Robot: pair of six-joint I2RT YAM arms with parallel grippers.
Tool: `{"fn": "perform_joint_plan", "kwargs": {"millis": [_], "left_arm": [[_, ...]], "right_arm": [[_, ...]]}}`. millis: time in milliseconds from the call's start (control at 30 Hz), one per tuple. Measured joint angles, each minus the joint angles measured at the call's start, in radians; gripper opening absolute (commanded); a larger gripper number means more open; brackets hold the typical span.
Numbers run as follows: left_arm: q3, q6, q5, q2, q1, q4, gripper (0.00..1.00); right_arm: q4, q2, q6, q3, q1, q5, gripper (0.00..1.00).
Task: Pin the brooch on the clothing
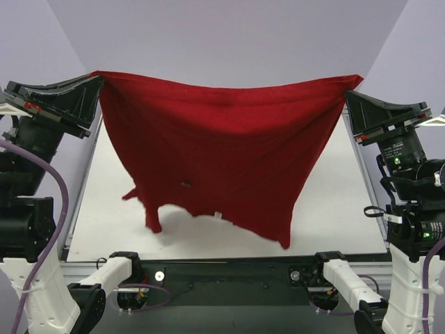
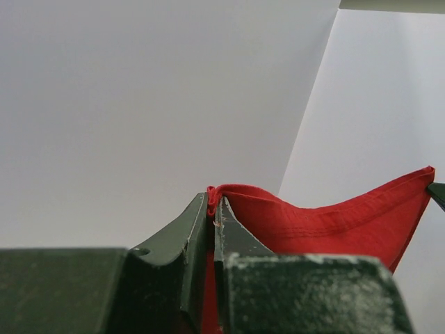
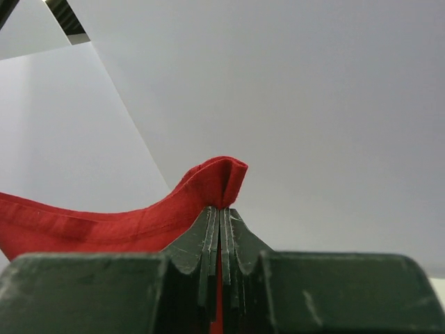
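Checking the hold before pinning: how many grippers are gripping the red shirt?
2. The left gripper pinches one top corner of the shirt, the right gripper the other.

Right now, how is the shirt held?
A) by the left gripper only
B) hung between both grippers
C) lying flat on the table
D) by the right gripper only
B: the left gripper and right gripper each pinch a top corner of the shirt.

The table (image 1: 334, 209) is taken in whole from above and behind the arm bases, looking toward the far wall. The left gripper (image 2: 214, 203) and the right gripper (image 3: 221, 209) are each viewed at very close range from their own wrist, angled upward toward the walls. The top edge of the clothing (image 1: 222, 132) is shared by all three views.
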Motion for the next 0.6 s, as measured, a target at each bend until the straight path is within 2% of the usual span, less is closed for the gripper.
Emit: {"fn": "perform_joint_plan", "kwargs": {"millis": [300,600], "left_arm": [[-0.041,-0.003,0.013,0.072,0.0,0.0,0.0],[-0.186,0.009,0.001,0.241,0.002,0.014,0.0]], "right_arm": [[0.001,0.039,-0.004,-0.035,0.0,0.002,0.0],[0.046,0.277,0.004,-0.148,0.0,0.003,0.0]]}}
